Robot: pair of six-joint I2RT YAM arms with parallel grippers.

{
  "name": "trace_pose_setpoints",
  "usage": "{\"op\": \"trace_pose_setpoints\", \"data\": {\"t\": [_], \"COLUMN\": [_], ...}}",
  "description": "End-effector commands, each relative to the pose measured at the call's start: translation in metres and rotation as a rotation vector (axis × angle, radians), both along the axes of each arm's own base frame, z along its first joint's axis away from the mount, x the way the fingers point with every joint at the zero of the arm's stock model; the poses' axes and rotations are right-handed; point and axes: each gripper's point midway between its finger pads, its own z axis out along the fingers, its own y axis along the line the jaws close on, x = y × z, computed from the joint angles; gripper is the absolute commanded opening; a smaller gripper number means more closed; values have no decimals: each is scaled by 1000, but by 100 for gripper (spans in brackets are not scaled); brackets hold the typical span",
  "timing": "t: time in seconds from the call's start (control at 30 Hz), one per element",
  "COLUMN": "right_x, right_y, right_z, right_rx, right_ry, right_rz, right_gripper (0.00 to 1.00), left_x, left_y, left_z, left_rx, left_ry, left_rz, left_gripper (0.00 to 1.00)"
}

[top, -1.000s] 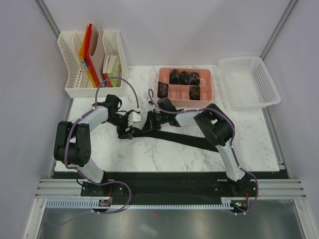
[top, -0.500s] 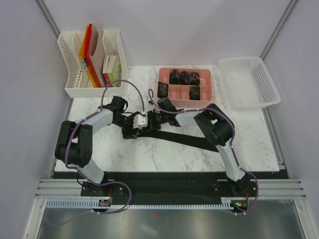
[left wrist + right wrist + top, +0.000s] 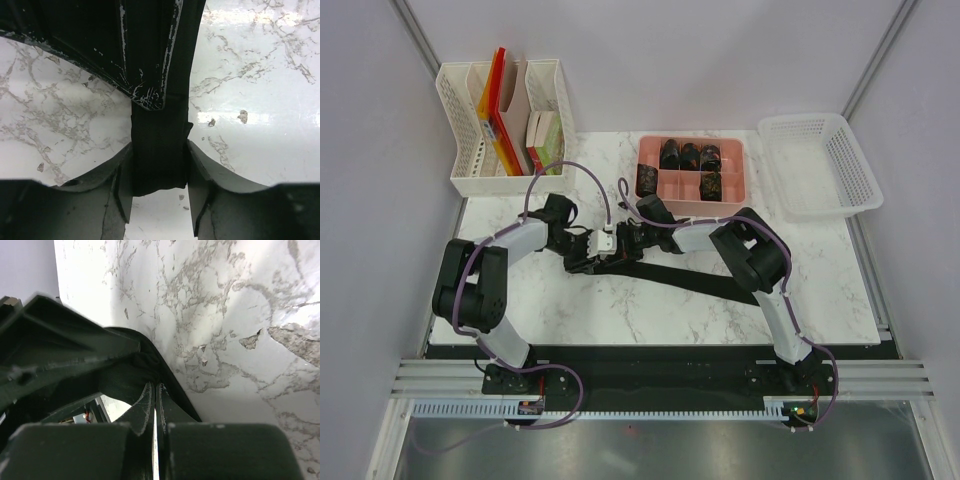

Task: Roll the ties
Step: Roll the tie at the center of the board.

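Tie [image 3: 690,278]: flat on tabletop [image 3: 620,312], running diagonally from centre toward the right arm's base, narrower end between both wrists.
Left fingers [image 3: 107,187]: closed against the strip's two edges.
Right fingers [image 3: 141,416]: almost together, pinching bunched fabric.
Handling: soft, limp, light, probably slippery; best gripped at the narrow end, across its width.
Rolled ties [image 3: 688,155]: in pink tray [image 3: 676,186].

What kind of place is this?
Probably a robot test booth: two arms bolted to a marble table hold a black tie, between plain partition walls, beside a pink tray of rolled ties.
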Motion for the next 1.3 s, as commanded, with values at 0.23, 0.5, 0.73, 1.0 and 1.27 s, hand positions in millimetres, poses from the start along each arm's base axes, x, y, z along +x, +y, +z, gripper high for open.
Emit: {"op": "trace_pose_setpoints", "data": {"t": [0.23,0.5,0.73,1.0,1.27], "right_x": [-3,-11,-7,-9,-8], "right_y": [-16,-22,-15,-7,-11], "right_z": [-31,-38,-33,-26,-6], "right_rx": [-125,-150,-120,-85,-49], "right_ry": [-7,-6,1,17,9], "right_rz": [1,12,-22,-27,-1], "right_gripper": [0,0,0,0,13], "left_x": [5,12,8,0,-13], "left_y": [5,-14,-32,-44,-18], "left_z": [-5,34,35,13,-28], "left_rx": [20,-80,-92,-13,156], "left_ry": [-17,-45,14,77,123], "left_rz": [-17,-4,-7,4,3], "left_gripper": [62,41,41,44,34]}}
